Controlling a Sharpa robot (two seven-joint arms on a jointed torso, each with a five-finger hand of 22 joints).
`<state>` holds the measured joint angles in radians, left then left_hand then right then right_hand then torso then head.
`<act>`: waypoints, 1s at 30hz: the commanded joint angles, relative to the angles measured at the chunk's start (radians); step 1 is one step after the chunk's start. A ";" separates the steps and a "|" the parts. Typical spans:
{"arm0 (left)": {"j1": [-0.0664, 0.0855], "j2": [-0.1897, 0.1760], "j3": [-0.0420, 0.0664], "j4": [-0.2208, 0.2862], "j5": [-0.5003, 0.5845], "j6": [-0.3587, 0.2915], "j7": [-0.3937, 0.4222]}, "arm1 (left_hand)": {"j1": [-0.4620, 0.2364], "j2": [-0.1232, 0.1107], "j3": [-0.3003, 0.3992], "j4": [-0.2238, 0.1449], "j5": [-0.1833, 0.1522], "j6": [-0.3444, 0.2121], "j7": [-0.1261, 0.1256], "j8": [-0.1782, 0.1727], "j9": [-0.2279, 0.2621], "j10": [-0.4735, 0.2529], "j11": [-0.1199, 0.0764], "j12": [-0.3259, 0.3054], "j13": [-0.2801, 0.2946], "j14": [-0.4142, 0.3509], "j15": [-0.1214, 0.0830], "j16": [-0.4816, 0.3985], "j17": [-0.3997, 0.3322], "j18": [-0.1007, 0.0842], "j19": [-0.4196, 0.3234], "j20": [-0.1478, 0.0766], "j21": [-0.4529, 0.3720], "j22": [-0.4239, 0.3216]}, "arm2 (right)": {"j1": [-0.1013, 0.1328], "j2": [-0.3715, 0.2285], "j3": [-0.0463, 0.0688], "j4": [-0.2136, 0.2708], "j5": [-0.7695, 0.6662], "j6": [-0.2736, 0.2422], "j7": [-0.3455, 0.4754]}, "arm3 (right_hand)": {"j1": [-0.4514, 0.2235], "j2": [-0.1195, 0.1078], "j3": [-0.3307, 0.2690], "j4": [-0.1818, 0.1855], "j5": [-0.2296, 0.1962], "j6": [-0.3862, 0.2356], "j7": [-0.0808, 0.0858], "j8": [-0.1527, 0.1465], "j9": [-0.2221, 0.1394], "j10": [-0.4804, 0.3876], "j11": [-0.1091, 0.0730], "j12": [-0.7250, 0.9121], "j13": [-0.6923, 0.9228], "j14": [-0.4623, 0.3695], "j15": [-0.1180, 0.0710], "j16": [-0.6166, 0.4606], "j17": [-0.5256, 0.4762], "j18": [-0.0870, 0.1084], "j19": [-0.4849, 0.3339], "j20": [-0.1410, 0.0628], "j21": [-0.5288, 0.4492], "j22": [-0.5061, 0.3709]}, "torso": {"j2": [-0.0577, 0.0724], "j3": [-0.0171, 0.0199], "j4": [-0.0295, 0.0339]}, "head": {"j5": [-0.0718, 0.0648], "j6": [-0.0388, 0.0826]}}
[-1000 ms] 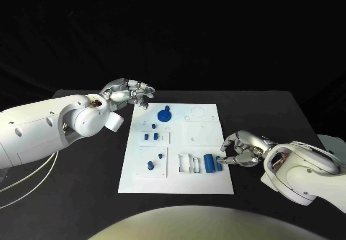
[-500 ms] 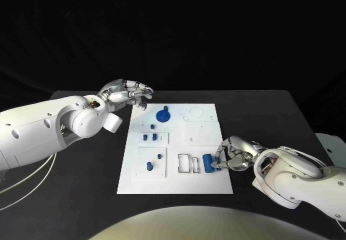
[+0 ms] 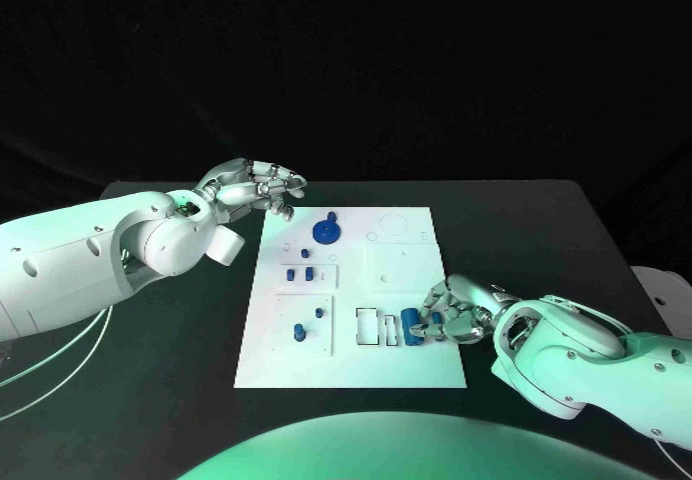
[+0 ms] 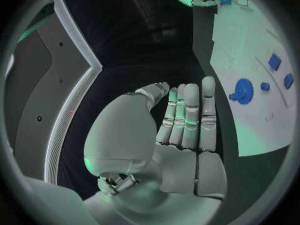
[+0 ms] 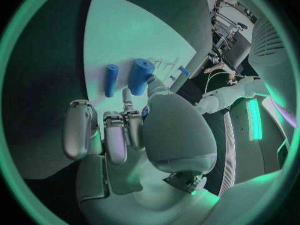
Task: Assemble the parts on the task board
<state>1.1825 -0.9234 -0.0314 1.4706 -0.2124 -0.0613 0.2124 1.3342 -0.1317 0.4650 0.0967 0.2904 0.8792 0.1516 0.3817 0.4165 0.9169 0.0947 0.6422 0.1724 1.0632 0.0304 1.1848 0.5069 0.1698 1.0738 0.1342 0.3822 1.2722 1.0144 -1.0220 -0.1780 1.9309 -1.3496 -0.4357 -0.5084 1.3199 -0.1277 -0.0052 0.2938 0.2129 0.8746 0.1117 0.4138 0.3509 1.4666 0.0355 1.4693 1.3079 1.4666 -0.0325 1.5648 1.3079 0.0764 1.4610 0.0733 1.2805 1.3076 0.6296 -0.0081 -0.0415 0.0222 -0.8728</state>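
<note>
Head view: the left robot hand (image 3: 263, 186) hovers with fingers curled, holding nothing, over the desk (image 3: 173, 340) beside the far-left corner of the task board (image 3: 418, 372).

Left wrist view: blue gear (image 4: 242, 91) lies on the board.

Right wrist view: right robot hand (image 5: 122, 127) touches the thick blue cylinder (image 5: 140, 76) beside the thin blue cylinder (image 5: 111, 80), near-right on the board. Whether it grips is unclear; a loose pinch could roll it away.

Black table (image 3: 548, 230) (dark backdrop behind)

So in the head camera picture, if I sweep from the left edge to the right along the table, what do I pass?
Left hand, curled above the table's far left → blue gear at the far end of the task board → the larger blue cylinder lying near the board's right edge → right hand, fingers at that cylinder.
</note>
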 commanded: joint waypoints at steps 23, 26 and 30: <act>0.000 -0.003 0.001 0.005 0.005 0.023 -0.003 | -0.006 0.001 0.000 0.003 0.004 -0.007 -0.001 0.007 0.002 -0.008 -0.001 0.004 -0.001 -0.003 -0.002 -0.003 0.000 0.010 0.006 0.000 -0.004 -0.002 | -0.028 0.063 0.000 -0.046 -0.003 0.078 -0.036 | -0.024 0.004 -0.006 -0.003 0.012 0.037 -0.009 -0.012 -0.007 0.016 -0.010 0.006 0.124 0.104 -0.008 0.006 0.263 -0.019 0.025 -0.008 0.009 0.164 | 0.000 -0.0003 -0.0003 | 0.008 0.000; 0.000 -0.003 0.001 0.006 0.005 0.025 -0.004 | -0.006 0.001 0.000 0.003 0.004 -0.007 -0.001 0.007 0.002 -0.008 -0.001 0.004 -0.001 -0.003 -0.002 -0.003 0.000 0.010 0.006 0.000 -0.004 -0.002 | -0.032 0.066 0.000 -0.046 0.005 0.062 -0.040 | -0.017 0.007 -0.002 -0.003 0.020 0.046 -0.011 -0.013 -0.008 0.018 -0.012 0.007 0.127 0.104 -0.010 0.006 0.263 -0.019 0.025 -0.009 0.010 0.165 | 0.000 0.0000 -0.0001 | 0.007 0.000; 0.000 -0.004 0.001 0.006 0.005 0.025 -0.005 | -0.006 0.001 0.000 0.003 0.004 -0.007 -0.001 0.007 0.002 -0.008 -0.001 0.004 -0.001 -0.003 -0.002 -0.003 0.000 0.010 0.006 0.000 -0.004 -0.002 | -0.033 0.066 0.000 -0.043 0.051 0.018 -0.035 | -0.004 0.024 0.014 -0.004 0.056 0.079 -0.020 -0.012 -0.010 0.026 -0.020 0.013 0.138 0.104 -0.016 0.006 0.263 -0.021 0.029 -0.014 0.020 0.170 | 0.000 0.0001 -0.0003 | 0.011 0.000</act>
<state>1.1825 -0.9279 -0.0314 1.4733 -0.2124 -0.0537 0.2053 1.3342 -0.1317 0.4650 0.0967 0.2904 0.8793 0.1516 0.3816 0.4172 0.9169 0.0947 0.6420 0.1724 1.0632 0.0304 1.1848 0.5069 0.1698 1.0738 0.1342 0.3823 1.2714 0.9926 -0.9619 -0.1696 1.8863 -1.3453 -0.4276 -0.5316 1.3023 -0.1164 0.0025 0.2896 0.2634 0.9449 0.0960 0.3945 0.3405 1.4653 0.0192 1.4803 1.3076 1.4659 -0.0406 1.5647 1.3076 0.0745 1.4684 0.0660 1.2953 1.3073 0.6291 -0.0084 -0.0419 0.0310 -0.8728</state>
